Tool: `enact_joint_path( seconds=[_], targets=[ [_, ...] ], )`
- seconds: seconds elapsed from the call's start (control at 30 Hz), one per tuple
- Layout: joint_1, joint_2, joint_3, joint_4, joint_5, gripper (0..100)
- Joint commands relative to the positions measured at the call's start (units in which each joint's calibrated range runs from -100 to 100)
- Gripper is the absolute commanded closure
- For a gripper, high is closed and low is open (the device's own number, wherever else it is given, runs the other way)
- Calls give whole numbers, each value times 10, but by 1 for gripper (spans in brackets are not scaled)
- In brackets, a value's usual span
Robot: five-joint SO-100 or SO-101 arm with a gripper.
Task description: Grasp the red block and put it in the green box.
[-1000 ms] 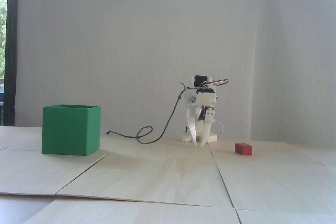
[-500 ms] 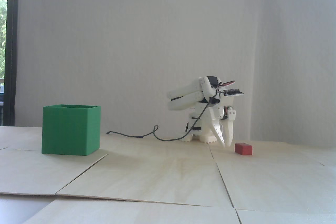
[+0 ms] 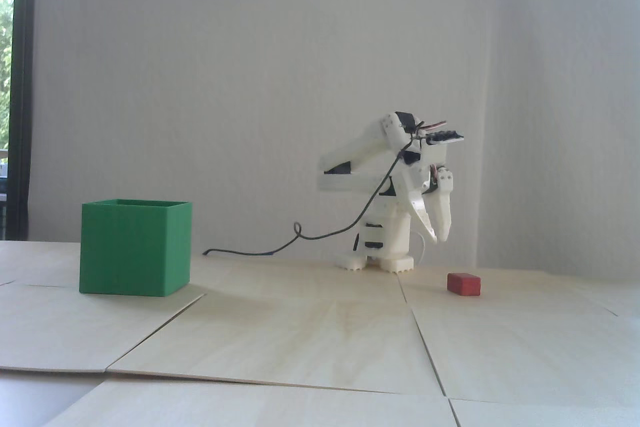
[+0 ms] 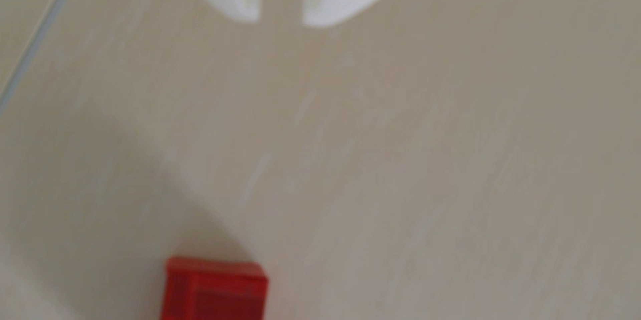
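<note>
The red block [image 3: 463, 283] lies on the pale wooden table, to the right in the fixed view. It also shows at the bottom edge of the wrist view [image 4: 213, 290]. The green box [image 3: 135, 247] stands open-topped at the left of the fixed view. My white gripper [image 3: 439, 239] points down above the table, a little up and left of the block, not touching it. In the wrist view the gripper [image 4: 281, 22] enters from the top with a narrow gap between its fingertips [image 4: 242, 1], empty.
The white arm base [image 3: 385, 257] stands on the table behind the block. A dark cable [image 3: 280, 247] trails left from the arm over the table. The table is made of plywood panels with seams [image 3: 422, 342]. A white wall stands behind.
</note>
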Motion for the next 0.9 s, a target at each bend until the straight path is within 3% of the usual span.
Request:
enact_joint_path(
  seconds=[0.0,0.43,0.87],
  targets=[
    [4,202,-152,-66,-30,97],
    [4,574,-363,-92,-42,97],
    [52,700,-443,-116,-43,97]
  ],
)
